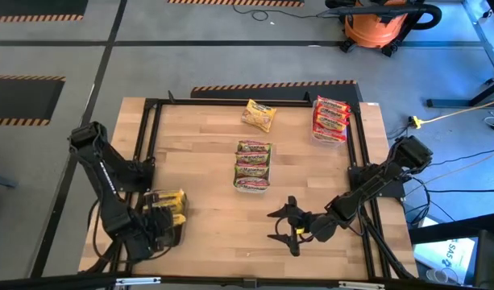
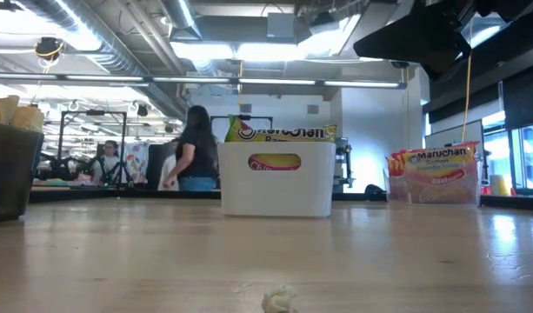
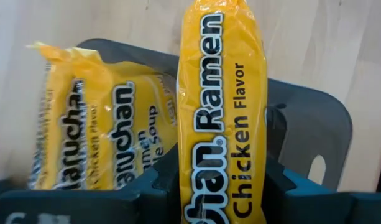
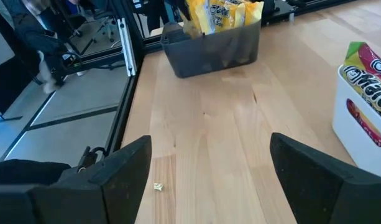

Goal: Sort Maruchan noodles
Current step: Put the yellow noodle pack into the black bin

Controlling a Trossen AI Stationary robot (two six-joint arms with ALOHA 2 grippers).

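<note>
From above, the left gripper [image 1: 162, 211] hangs over the dark tray [image 1: 168, 234] at the bench's near-left corner, clamped on a yellow packet [image 1: 172, 201] of Maruchan noodles. The right gripper [image 1: 288, 223] waits over bare wood near the near-right part of the bench [image 1: 198, 161], fingers spread wide and empty. Green packets [image 1: 252, 165] fill a white tray in the middle, red packets [image 1: 330, 118] sit in a tray at the far-right corner, and one loose yellow packet [image 1: 259, 115] lies by the far edge.

From table height, the white tray [image 2: 277, 178] stands mid-bench with a green packet showing above its rim; the red ones stand to its right, and a small scrap [image 2: 279, 300] lies on the wood in front. People stand in the room behind.

The left wrist camera shows the held yellow packet [image 3: 222, 112] upright and pinched between the fingers, above the dark tray where another yellow packet [image 3: 94, 118] already leans. Whether its lower end touches the tray floor is hard to judge.

The right wrist camera looks across empty wood to the dark tray [image 4: 212, 43].

The step in hand appears to be dropping yellow into its tray; next calls for lowering, releasing, then fetching the loose packet at the far edge.
</note>
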